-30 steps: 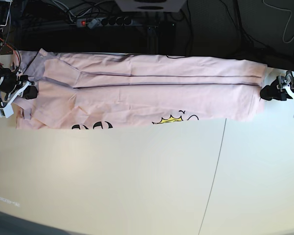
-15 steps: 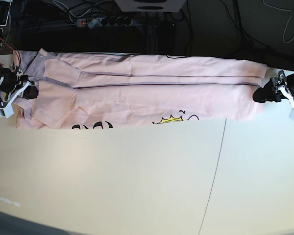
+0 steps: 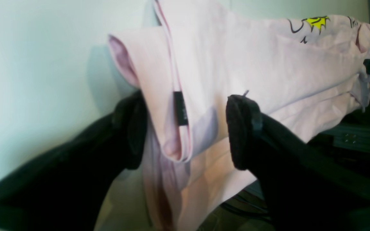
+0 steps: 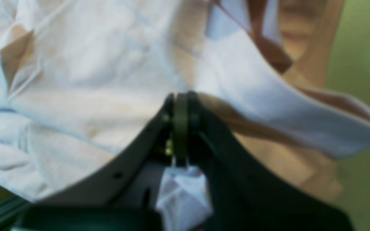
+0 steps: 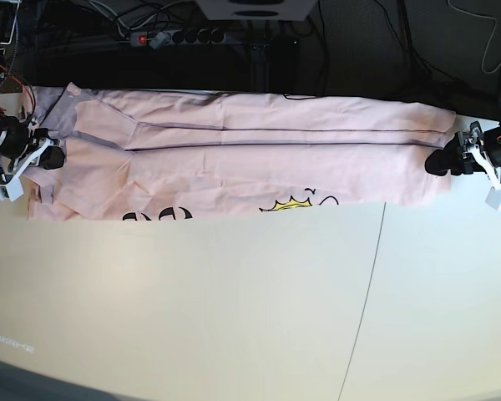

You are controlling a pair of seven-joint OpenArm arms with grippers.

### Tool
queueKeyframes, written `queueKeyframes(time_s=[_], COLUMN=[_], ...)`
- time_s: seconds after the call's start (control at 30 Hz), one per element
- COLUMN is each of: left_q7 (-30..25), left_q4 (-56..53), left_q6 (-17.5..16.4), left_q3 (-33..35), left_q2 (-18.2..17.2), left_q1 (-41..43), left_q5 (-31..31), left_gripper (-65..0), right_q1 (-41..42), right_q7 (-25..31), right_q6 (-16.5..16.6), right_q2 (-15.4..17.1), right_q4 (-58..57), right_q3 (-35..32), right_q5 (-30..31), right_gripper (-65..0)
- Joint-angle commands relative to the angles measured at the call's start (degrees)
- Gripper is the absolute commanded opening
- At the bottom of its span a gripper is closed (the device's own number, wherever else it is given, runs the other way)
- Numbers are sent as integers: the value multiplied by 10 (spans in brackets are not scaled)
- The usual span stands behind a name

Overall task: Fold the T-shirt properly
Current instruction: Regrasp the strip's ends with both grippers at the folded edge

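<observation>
Base view: the T-shirt [image 5: 250,159] lies stretched along the white counter's [image 5: 234,301] far edge, a power strip [image 5: 171,37] behind. Left wrist view: left gripper [image 3: 185,131], fingers wide, straddles the hem. Right wrist view: right gripper [image 4: 180,106] fingers pinch cloth.
</observation>
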Motion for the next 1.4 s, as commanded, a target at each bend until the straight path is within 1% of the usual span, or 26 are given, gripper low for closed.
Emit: queueKeyframes(time_s=[0.0, 0.23, 0.27, 0.3, 0.37, 0.4, 0.43, 0.5, 0.57, 0.63, 0.87, 1.03, 1.2, 1.37], left_q7=[26, 26, 24, 21, 7, -5, -16, -43, -81, -104, -106, -107, -107, -108], left_q4=[0, 0, 0, 0, 0, 0, 0, 0, 0, 0, 0, 0, 0, -16], left_q6=[-8, -8, -8, -8, -8, -8, -8, -8, -8, -8, -8, -8, -8, -8], left_q3=[12, 35, 35, 35, 35, 35, 35, 35, 35, 35, 35, 35, 35, 35], left_q2=[-4, -3, -3, -2, -1, -1, -1, -1, -1, -1, 2, 20, 40, 43], left_q1=[4, 4, 4, 4, 4, 4, 4, 3, 4, 4, 2, -1, -32, -75], left_q5=[29, 29, 29, 29, 29, 31, 31, 44, 71, 95, 102, 139, 169, 188], left_gripper=[-229, -237, -272, -339, -516, -590, -645, -650, -650, -650, -650, -650, -650, -650], right_q1=[4, 4, 4, 4, 4, 4, 4, 4, 4, 4, 4, 11, 53, 95], right_q7=[-7, -6, -6, -6, -6, -6, -6, -6, -6, -5, 2, 33, 33, 30], right_q6=[51, 51, 51, 51, 51, 51, 51, 51, 51, 51, 50, 50, 50, 50], right_q2=[11, 11, 11, 11, 11, 11, 11, 11, 11, 11, 11, 10, 9, 10], right_q4=[3, 3, 3, 3, 3, 3, 3, 3, 3, 3, -27, -87, -135, -157], right_q3=[3, 3, 3, 3, 3, 3, 3, 3, 3, 3, 3, 3, 3, 3], right_q5=[-2, -2, -2, -2, -2, -2, -2, -2, -2, -2, -19, -19, -28, -41], right_gripper=[-650, -650, -650, -650, -650, -650, -650, -650, -650, -650, -650, -650, -650, -650])
